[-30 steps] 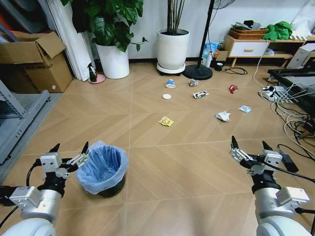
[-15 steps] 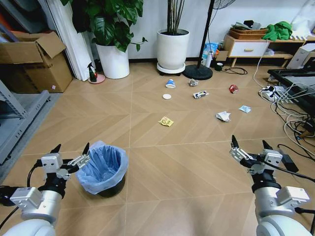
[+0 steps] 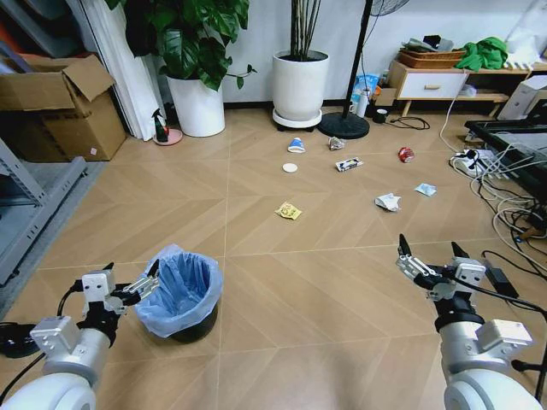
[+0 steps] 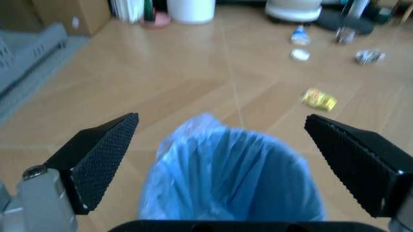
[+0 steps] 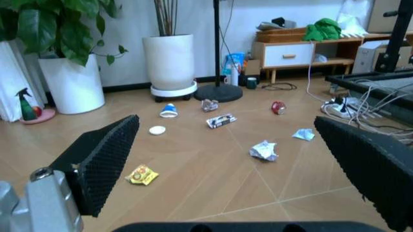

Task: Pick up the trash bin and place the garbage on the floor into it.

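High above the floor [image 3: 282, 248] in the head view, the left gripper [image 3: 130, 279] has dropped and edged closer to the trash bin [image 3: 178, 293], jaws spread beside its rim. Right gripper [image 3: 428, 254] hovers spread, idle. Garbage [image 3: 289, 210] lies well beyond. Left wrist view: bin [image 4: 232, 179] between the fingers; a grasp looks near. Right wrist view: litter [image 5: 262, 150] scattered ahead.

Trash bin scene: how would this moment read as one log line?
left gripper: open, at trash bin | right gripper: open, idle | garbage: on floor

cardboard box [image 3: 64, 107] | two white plant pots [image 3: 300, 85] | fan base [image 3: 344, 125] | cables [image 3: 504, 201]
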Tool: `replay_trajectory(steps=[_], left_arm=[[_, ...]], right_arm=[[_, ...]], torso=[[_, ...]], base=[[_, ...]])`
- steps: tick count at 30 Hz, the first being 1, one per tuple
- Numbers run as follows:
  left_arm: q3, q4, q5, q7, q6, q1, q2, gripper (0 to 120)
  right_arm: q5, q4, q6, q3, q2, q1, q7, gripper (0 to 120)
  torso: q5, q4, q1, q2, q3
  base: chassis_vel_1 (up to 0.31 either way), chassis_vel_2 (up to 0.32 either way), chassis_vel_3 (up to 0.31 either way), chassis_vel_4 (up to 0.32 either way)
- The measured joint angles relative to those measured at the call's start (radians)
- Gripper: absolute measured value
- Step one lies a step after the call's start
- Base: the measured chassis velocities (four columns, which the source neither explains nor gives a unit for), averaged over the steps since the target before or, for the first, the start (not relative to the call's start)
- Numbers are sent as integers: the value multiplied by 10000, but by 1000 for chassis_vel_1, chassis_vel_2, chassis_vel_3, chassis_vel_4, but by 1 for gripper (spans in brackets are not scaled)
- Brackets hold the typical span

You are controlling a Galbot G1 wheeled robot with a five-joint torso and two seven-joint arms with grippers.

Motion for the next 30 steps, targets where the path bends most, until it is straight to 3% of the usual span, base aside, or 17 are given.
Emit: replay_trajectory(steps=[1, 5, 10, 18, 30], left_arm=[[0, 0, 0, 0, 0, 0, 0, 100], [99, 798, -663, -161, 1280, -629, 848, 100], [320, 1700, -1586, -586, 1953, -1415, 1623, 100], [798, 2740, -2652, -823, 2809, -2421, 2263, 100], [2388, 4205, -3016, -1401, 2877, -4121, 2538, 100]], right_arm=[[0, 0, 0, 0, 0, 0, 0, 100], [-4, -116, -6, -7, -116, -1, -2, 100], [-27, -243, 2, -23, -102, 11, -2, 100], [-96, -435, 47, -50, 0, 13, 0, 100], [-219, -638, 136, -93, 21, 12, 3, 100]], torso=[[0, 0, 0, 0, 0], [1, 0, 0, 0, 0], [1, -1, 1, 0, 1], [0, 0, 0, 0, 1], [2, -2, 1, 0, 0]], base=[[0, 0, 0, 0], [0, 0, 0, 0], [0, 0, 0, 0], [0, 0, 0, 0], [0, 0, 0, 0]])
